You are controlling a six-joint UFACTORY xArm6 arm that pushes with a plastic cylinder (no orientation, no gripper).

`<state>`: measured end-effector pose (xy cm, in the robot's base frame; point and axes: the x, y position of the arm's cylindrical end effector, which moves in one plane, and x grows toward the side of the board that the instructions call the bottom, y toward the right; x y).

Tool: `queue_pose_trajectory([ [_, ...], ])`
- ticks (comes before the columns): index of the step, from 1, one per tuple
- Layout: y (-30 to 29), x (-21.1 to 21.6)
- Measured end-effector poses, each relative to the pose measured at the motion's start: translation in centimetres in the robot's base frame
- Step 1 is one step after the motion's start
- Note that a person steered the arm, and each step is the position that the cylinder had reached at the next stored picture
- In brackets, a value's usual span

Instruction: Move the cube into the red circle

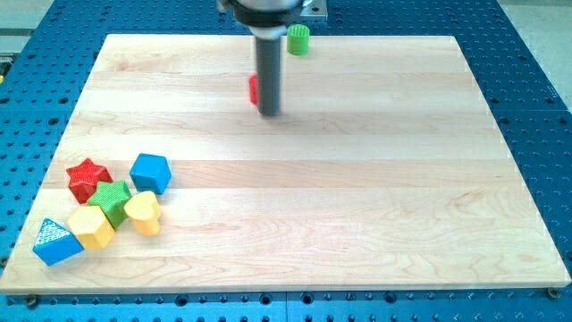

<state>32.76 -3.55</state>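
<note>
Right now, by line:

Tip: my tip (269,113) rests on the wooden board (357,197) near the view's top, just left of centre; it is a bare rod, so it has nothing to open or close and holds nothing.
Red piece by the tip: a small red block (254,88) shows at the rod's left edge, touching or nearly so; most of it is hidden, so its shape cannot be told.
Cube: the blue cube (150,172) sits at the view's lower left, well apart from my tip.
Neighbours: red star (88,178), green block (113,199), yellow heart-like block (143,212), yellow block (91,227) and blue triangle (56,241) crowd just beside and below the cube.
Far piece: a green cylinder (298,38) stands at the board's top edge.
Risk: approaching the cube from below or the left would likely drag the cluster along; a push off its centre may spin it aside.
Risk: the red piece could get knocked as the rod leaves.
Surface: pale, smooth planks.
Room: a blue perforated table (536,89) surrounds the board.
</note>
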Motion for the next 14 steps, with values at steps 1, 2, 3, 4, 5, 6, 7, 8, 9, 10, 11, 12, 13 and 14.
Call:
queue_pose_trajectory([
  [1,-1.4,0.4],
  [2,-6.6,-2.2],
  [3,-1.9,-5.8],
  [4,-1.9,-5.4],
  [5,-4.0,5.8],
  [6,-4.4,19.9],
  [7,-11.8,22.1],
  [8,-13.4,18.2],
  [9,-12.1,12.7],
  [10,-10.3,3.1],
  [11,-7.3,-4.5],
  [12,-9.9,-5.5],
  [13,-9.1,-7.5],
  [14,-11.0,-10.3],
])
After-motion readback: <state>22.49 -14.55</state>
